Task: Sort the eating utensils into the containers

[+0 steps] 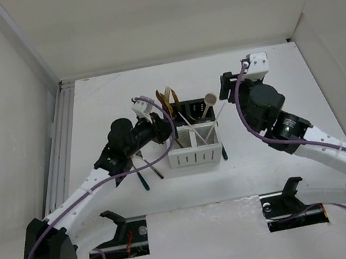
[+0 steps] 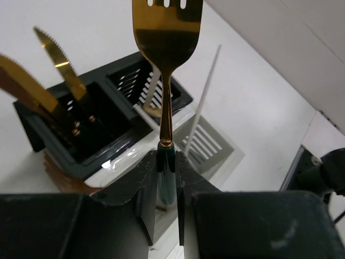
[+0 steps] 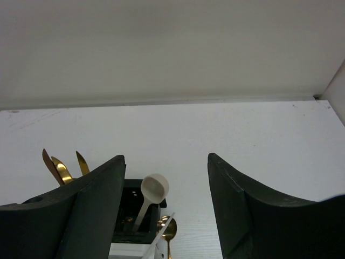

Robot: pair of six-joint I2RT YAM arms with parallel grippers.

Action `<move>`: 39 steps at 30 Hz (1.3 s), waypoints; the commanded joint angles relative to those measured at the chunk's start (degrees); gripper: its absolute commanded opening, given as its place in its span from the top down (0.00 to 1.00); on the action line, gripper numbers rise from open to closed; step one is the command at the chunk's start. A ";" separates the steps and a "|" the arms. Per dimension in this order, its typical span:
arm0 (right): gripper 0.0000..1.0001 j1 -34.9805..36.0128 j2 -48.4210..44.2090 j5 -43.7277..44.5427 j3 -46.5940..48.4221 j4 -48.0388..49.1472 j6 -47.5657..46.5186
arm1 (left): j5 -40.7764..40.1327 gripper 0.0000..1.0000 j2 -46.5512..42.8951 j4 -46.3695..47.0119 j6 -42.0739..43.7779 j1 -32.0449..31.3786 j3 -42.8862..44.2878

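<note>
Eating utensils (image 1: 163,104) stand mostly in the containers (image 1: 195,158), a block of 4 slotted bins in the middle of the desk (image 1: 191,196). The 2 black bins (image 2: 81,162) sit at the back, and the 2 white bins (image 1: 204,145) are joined to them at the front.

In the top view, the left black bin holds 3 gold serrated knives (image 2: 54,59), blades up. The right black bin holds the cream spoon (image 3: 153,189), bowl up. Slim white sticks (image 2: 207,86) lean out of the white bins, and a gold spoon (image 3: 168,229) shows beside them.

The left tool (image 2: 167,157) is clamped tight on the dark teal handle of a gold fork (image 2: 167,32). It holds the fork over the block with the tines pointing away from the tool.

The right tool (image 3: 165,156) is spread wide with nothing between its fingers. It sits near the right rear of the block and looks across at it.

2 dark-handled pieces (image 1: 143,175) lie flat on the desk just left of the white bins, partly under the left arm. Another dark handle (image 1: 223,154) lies just beside the right white bin.

The desk is plain white, enclosed by white walls (image 1: 160,18). A metal rail (image 1: 61,142) runs along its left edge.
</note>
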 commanded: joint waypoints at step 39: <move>0.63 -28.28 5.51 -49.37 -9.03 -32.04 24.12 | -29.11 0.11 -7.80 -5.65 5.59 -1.38 8.07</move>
